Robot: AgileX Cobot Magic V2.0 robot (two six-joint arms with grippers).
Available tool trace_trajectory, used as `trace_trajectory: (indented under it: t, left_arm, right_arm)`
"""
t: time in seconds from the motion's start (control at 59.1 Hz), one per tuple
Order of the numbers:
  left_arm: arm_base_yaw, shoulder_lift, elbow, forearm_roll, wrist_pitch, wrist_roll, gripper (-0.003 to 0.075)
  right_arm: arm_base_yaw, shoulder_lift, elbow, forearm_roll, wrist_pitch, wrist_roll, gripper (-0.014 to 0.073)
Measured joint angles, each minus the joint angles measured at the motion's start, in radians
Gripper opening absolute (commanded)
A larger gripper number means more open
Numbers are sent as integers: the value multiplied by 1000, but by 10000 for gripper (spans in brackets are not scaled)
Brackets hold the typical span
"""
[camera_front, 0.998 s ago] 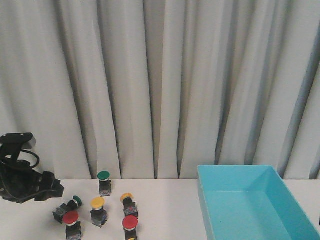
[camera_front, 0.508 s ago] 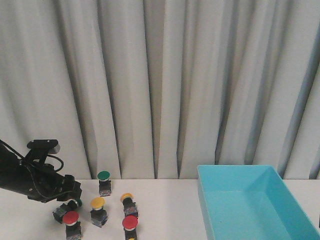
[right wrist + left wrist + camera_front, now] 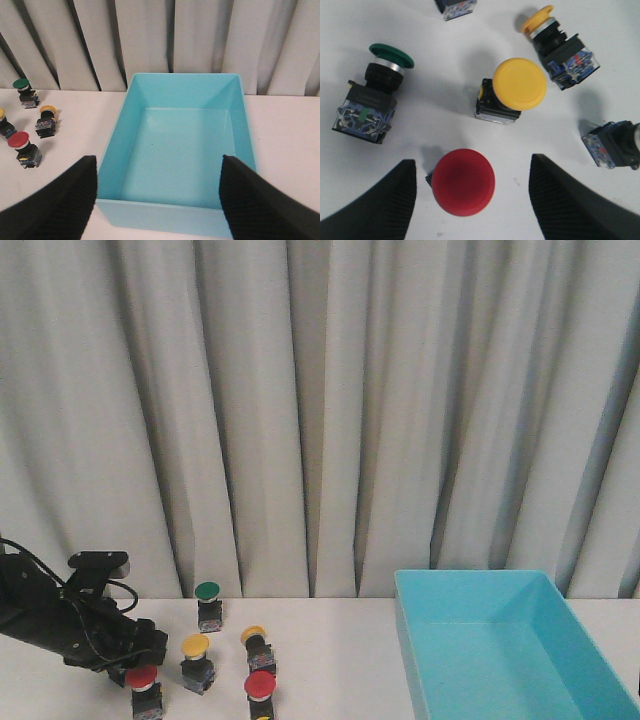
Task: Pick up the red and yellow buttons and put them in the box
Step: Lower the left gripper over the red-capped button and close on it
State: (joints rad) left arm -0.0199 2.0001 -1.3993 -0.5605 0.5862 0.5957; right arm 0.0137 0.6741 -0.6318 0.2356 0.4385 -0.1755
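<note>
Fingers of the left gripper (image 3: 470, 200) are spread either side of a red button (image 3: 463, 181) upright on the bench (image 3: 445, 115), a yellow button (image 3: 519, 84) just beyond. Right gripper (image 3: 157, 197), also spread, hangs over the turquoise box (image 3: 175, 90).

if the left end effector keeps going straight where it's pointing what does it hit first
Most likely the red button, which sits upright between the open fingers of the left end effector; its cap would be met first.

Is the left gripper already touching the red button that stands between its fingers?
Apart. In the left wrist view, white table shows on both sides of the red button, between it and each finger of the open left gripper.
</note>
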Motion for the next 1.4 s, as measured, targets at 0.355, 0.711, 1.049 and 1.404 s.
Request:
trace_trajectory:
  t: [0.355, 0.711, 1.049, 1.404]
  left_arm:
    - [0, 62, 0, 1, -31, 4, 472]
    - [0, 108, 0, 0, -51, 5, 471]
    - [0, 124, 0, 0, -58, 5, 471]
    - [0, 124, 0, -2, -85, 7, 428]
  right_arm:
    - [0, 0, 0, 0, 0, 0, 512]
    - [0, 0, 0, 0, 0, 0, 512]
    - [0, 0, 0, 0, 0, 0, 512]
    - [0, 0, 0, 0, 0, 0, 512]
